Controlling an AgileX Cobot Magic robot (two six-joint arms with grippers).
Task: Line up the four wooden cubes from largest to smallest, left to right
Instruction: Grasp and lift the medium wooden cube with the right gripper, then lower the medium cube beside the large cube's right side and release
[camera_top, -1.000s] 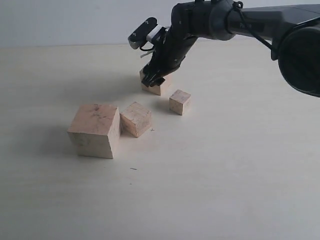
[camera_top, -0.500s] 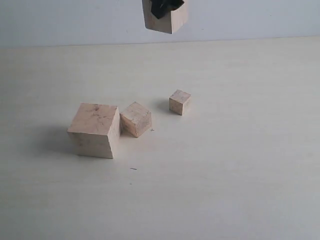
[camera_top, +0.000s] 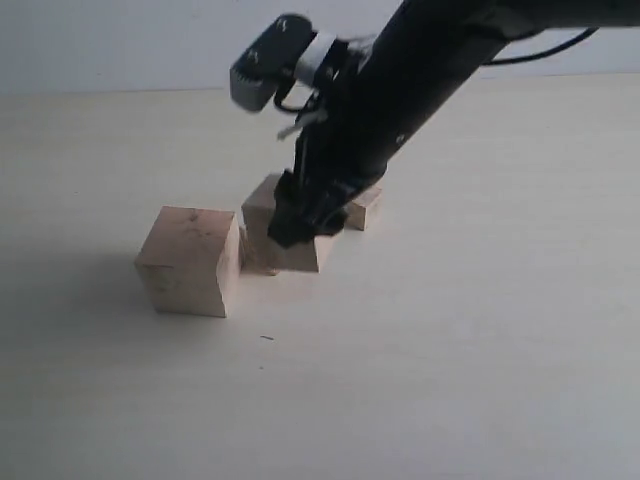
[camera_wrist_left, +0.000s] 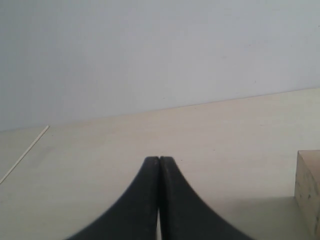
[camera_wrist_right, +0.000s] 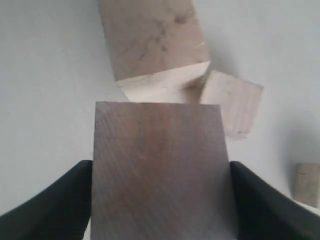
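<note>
Gripping one wooden cube (camera_wrist_right: 157, 150), the right pincer (camera_top: 297, 215) holds it just beside the largest cube (camera_top: 190, 260) on the counter (camera_top: 450, 350); the smallest cube (camera_top: 368, 208) lies farther from the largest cube. The left pincer (camera_wrist_left: 159, 167) is closed, empty.

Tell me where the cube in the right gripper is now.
Exterior view, just left of centre: the held cube, clamped in the right gripper, is well above the counter, just right of the largest cube, overlapping the mid-sized cube; the smallest cube lies farther right.
</note>
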